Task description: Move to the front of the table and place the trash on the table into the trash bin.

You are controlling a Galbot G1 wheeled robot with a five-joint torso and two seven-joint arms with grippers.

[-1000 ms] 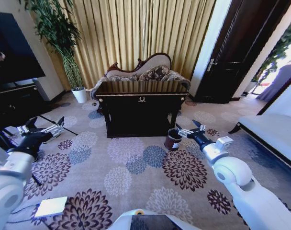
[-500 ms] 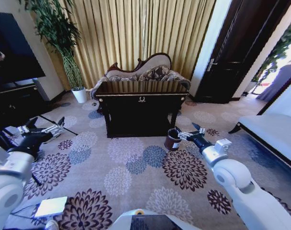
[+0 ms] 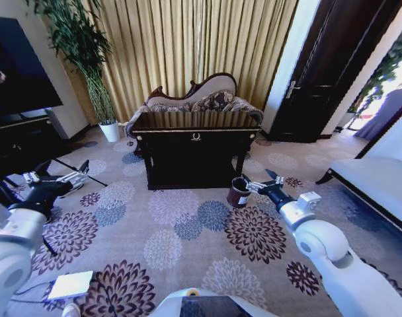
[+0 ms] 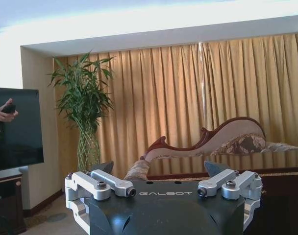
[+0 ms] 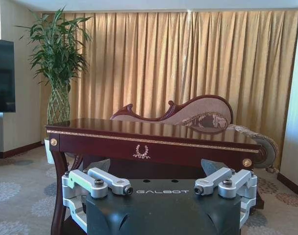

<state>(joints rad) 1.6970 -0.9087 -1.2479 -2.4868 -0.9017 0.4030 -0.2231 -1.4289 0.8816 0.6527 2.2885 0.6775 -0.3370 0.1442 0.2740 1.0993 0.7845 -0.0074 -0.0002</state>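
The counter is seen at 12 o'clock; with both hands open and empty, the trash bin by the right hand could be toppled

Table dark glossy wood; curtain cloth; carpet patterned, matt.

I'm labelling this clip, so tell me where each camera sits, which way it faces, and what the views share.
Head view: high on the robot, looking down at the table, trash bin and carpet; both arms show, left end effector, right end effector.
Left wrist view: low, facing the curtain and plant; its own open fingers.
Right wrist view: low, facing the table front; its own open fingers.
All three share the chaise and curtain.
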